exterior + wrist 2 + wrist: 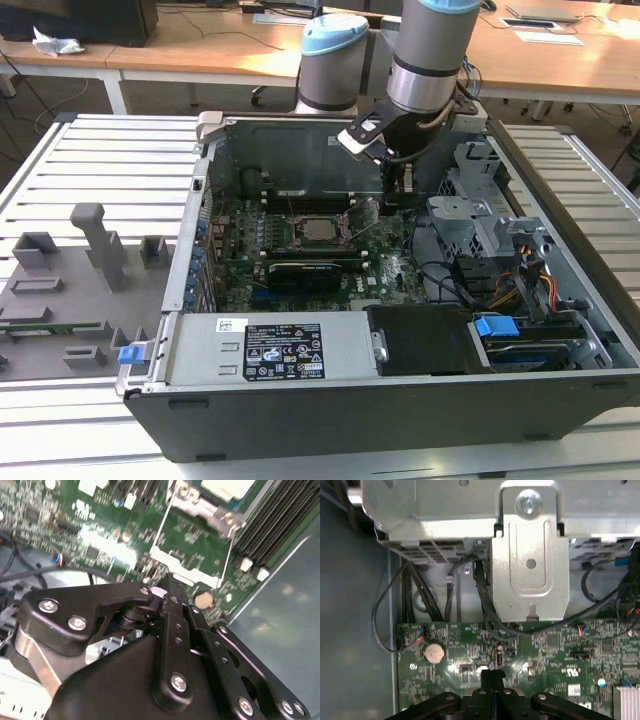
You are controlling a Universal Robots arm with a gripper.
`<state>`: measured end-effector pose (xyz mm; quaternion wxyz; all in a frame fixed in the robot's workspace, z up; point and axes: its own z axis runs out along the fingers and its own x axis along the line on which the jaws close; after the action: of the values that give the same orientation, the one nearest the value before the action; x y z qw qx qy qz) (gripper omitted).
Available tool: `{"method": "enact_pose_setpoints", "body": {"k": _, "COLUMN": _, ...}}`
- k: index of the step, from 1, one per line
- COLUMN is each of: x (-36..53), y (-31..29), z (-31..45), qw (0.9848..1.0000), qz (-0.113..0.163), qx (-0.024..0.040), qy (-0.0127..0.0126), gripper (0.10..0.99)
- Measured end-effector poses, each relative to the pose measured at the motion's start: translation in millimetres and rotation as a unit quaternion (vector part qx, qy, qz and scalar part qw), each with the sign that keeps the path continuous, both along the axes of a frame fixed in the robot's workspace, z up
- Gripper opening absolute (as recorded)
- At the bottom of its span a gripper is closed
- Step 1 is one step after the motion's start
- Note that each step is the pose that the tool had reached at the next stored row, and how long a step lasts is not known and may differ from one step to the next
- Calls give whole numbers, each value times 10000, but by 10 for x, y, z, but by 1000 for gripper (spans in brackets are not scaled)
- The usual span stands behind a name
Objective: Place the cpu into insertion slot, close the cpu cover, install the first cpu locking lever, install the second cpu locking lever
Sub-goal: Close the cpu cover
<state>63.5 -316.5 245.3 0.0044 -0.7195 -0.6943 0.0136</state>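
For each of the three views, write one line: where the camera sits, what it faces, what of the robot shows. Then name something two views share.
Exterior view: off the arm, above the open computer case, looking down into it; the arm and gripper show.
First wrist view: on the wrist, facing the motherboard and a metal bracket; the shut fingers show.
Second wrist view: on the wrist, facing the motherboard; the gripper's black linkage shows.
Shared: both wrist views show the coin battery.
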Motion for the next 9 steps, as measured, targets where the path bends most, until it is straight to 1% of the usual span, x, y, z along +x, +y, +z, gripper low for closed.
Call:
{"method": "enact_pose_setpoints", "body": {"k": 1, "x": 6, "y": 0, "z": -2, "qw": 9999, "qz": 0, "qx": 1, "qy": 152, "gripper": 106}}
{"method": "enact_pose_setpoints", "body": {"k": 2, "x": 16, "y": 1, "z": -4, "qw": 9993, "qz": 0, "qx": 1, "qy": 371, "gripper": 106}}
{"method": "enact_pose_setpoints", "body": {"k": 3, "x": 22, "y": 0, "z": -4, "qw": 9986, "qz": 1, "qx": 1, "qy": 532, "gripper": 106}}
{"method": "enact_pose_setpoints", "body": {"k": 4, "x": 22, "y": 0, "z": -3, "qw": 9985, "qz": 1, "qx": -1, "qy": 548, "gripper": 106}}
{"method": "enact_pose_setpoints", "body": {"k": 5, "x": 22, "y": 0, "z": -4, "qw": 9985, "qz": 0, "qx": 0, "qy": 555, "gripper": 106}}
{"method": "enact_pose_setpoints", "body": {"k": 6, "x": 13, "y": 0, "z": -4, "qw": 9985, "qz": 0, "qx": 2, "qy": 551, "gripper": 106}}
{"method": "enact_pose_setpoints", "body": {"k": 7, "x": -14, "y": 0, "z": -4, "qw": 9986, "qz": 1, "qx": 6, "qy": 535, "gripper": 106}}
{"method": "enact_pose_setpoints", "body": {"k": 8, "x": -62, "y": 0, "z": -4, "qw": 9987, "qz": 1, "qx": 6, "qy": 508, "gripper": 106}}
{"method": "enact_pose_setpoints", "body": {"k": 9, "x": -96, "y": 0, "z": -4, "qw": 9988, "qz": 1, "qx": 7, "qy": 489, "gripper": 106}}
